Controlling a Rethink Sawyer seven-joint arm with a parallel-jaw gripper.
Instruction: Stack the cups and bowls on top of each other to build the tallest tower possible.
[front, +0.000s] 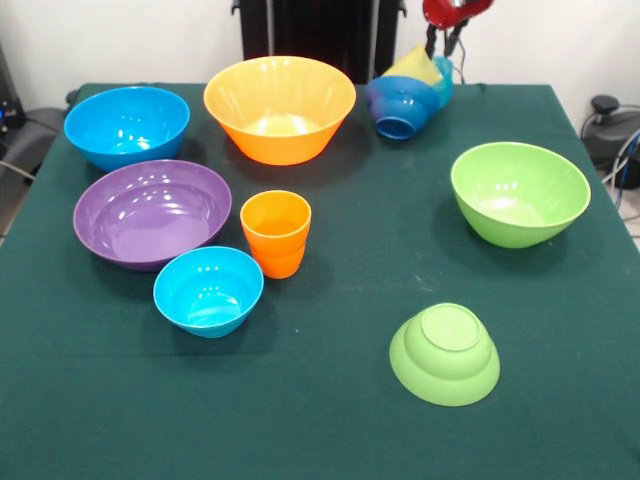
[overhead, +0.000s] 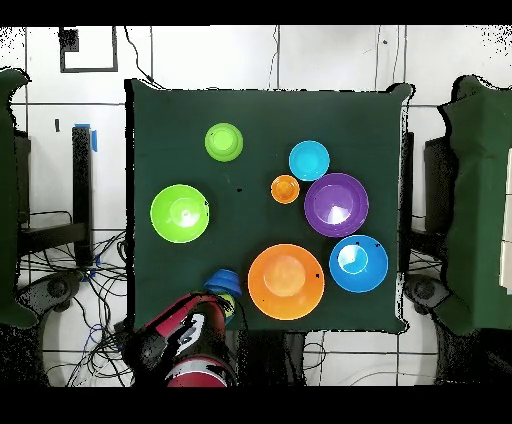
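Observation:
My gripper (front: 446, 42) is at the table's far edge, shut on a tilted cluster: a small dark blue bowl (front: 400, 105) with its base towards the camera, the pale yellow cup (front: 416, 67) and a small light blue bowl (front: 443, 82) behind it. From overhead the cluster (overhead: 224, 281) lies by the arm (overhead: 190, 338). Standing loose are a large orange bowl (front: 280, 108), a large blue bowl (front: 126, 125), a purple bowl (front: 152, 212), the orange cup (front: 276, 232), a small light blue bowl (front: 208, 290), a large lime green bowl (front: 520, 192) and an upturned small lime green bowl (front: 445, 353).
The dark green cloth covers the table (front: 330, 420). A black stand (front: 320, 35) rises behind the far edge. Cables and grey equipment (front: 610, 125) lie off the table's right side.

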